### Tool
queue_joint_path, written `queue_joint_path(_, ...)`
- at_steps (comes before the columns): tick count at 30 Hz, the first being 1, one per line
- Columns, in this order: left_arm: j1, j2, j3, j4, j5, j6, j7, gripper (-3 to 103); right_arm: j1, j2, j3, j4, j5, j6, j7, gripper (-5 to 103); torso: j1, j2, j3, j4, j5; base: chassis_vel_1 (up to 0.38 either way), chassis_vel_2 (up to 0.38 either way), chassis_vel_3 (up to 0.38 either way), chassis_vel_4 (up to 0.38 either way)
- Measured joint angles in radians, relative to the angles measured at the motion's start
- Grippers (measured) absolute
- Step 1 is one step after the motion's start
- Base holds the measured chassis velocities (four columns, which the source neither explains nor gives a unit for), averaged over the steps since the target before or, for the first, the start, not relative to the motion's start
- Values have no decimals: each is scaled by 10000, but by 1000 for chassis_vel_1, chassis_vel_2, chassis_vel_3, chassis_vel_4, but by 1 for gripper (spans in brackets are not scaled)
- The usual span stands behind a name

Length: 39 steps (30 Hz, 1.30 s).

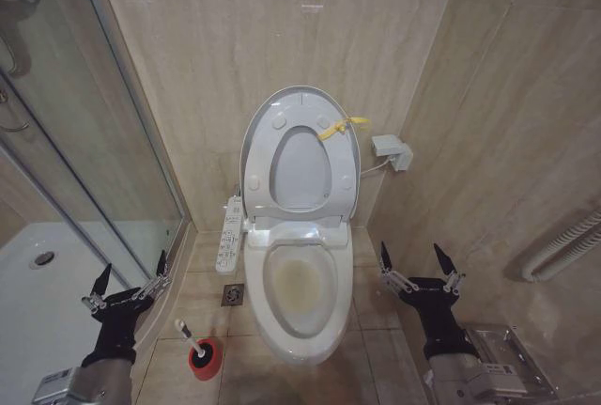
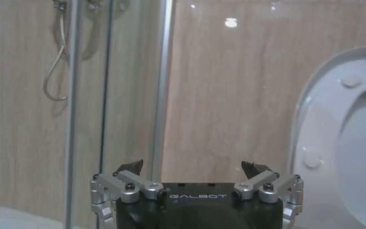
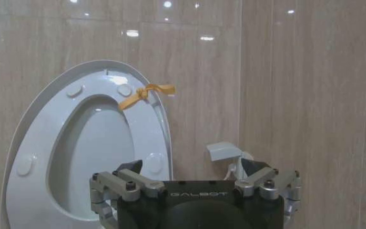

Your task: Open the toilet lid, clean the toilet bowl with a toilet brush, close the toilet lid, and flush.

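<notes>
Closest to my head camera are my two grippers, held low on either side of the toilet: my left gripper [image 1: 130, 278] by the glass shower screen [image 1: 89, 123], my right gripper [image 1: 414, 262] near the tiled side wall, both with fingers spread and nothing between them. Between them on the floor sits the white ceramic oval toilet bowl [image 1: 302, 325] with a yellowish stain inside, and the large glossy white oval plastic toilet lid [image 1: 300, 104] stands raised against the back wall with the ring seat. From above I also see the small toilet brush [image 1: 192, 341] with its thin white handle in the round red holder, left of the bowl, beside a floor drain [image 1: 233, 294]. My right wrist camera shows the lid's yellow tag [image 3: 146, 94] and a small white wall box [image 3: 224, 150]; my left wrist camera shows the shower hose [image 2: 57, 62] behind the glass.
</notes>
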Motion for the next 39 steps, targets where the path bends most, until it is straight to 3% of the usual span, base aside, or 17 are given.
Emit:
queue_joint_path(4, 379, 67, 28, -79, 554, 28, 730, 100, 0, 0, 0, 0, 0, 0, 0, 100, 0, 0, 0, 0, -1, 0, 0, 0, 0)
queue_joint_path(8, 538, 154, -122, -285, 1066, 67, 2088, 100, 0, 0, 0, 0, 0, 0, 0, 100, 0, 0, 0, -1, -1, 0, 0, 0, 0)
queue_joint_path(12, 609, 132, -155, -493, 1333, 104, 2450, 100, 0, 1, 0, 0, 0, 0, 0, 100, 0, 0, 0, -1, -1, 0, 0, 0, 0)
queue_joint_path(19, 983, 17, -149, -863, 1596, 76, 2593, 100, 0, 0, 0, 1, 0, 0, 0, 100, 0, 0, 0, -2, -1, 0, 0, 0, 0)
queue_joint_path(23, 1243, -52, -207, -865, 1888, -227, 2690, 100, 0, 0, 0, 0, 0, 0, 0, 100, 0, 0, 0, 0, -1, 0, 0, 0, 0)
queue_joint_path(39, 1694, -225, -224, -832, 1513, -201, 2547, 100, 0, 1, 0, 0, 0, 0, 0, 100, 0, 0, 1, 0, -1, 0, 0, 0, 0)
